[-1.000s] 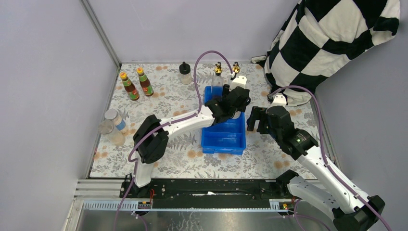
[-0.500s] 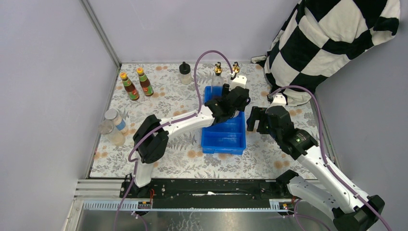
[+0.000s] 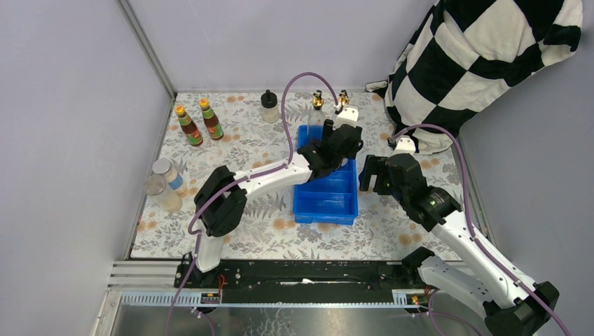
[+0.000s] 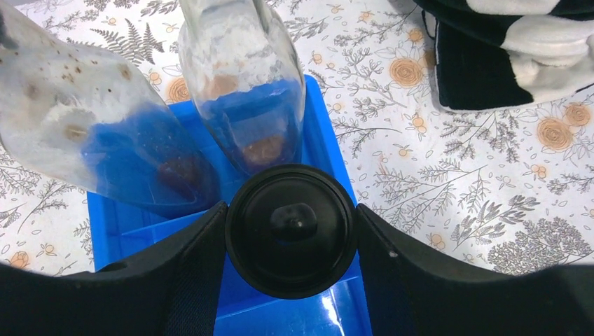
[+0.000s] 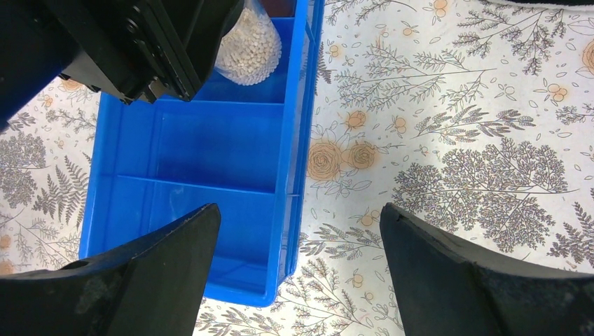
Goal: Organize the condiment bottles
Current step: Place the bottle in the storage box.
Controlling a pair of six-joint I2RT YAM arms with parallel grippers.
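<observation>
The left pincer [image 4: 291,234] holds a black-capped bottle [image 5: 249,45] in the blue tray's [image 5: 210,150] far end. The right pincer [image 5: 301,273] is wide open. Orange-capped bottles [image 3: 210,120] and jars [image 3: 163,172] wait on the desk [image 3: 252,143], not yet sorted.

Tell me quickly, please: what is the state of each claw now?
Left claw: closed on the black-capped bottle, over the blue tray.
Right claw: open, holding nothing.

Blue divided tray [image 3: 326,204] mid-table, floral-print table cover [image 3: 245,143], black-and-white checkered cloth [image 3: 483,56] bunched at far right corner.
</observation>
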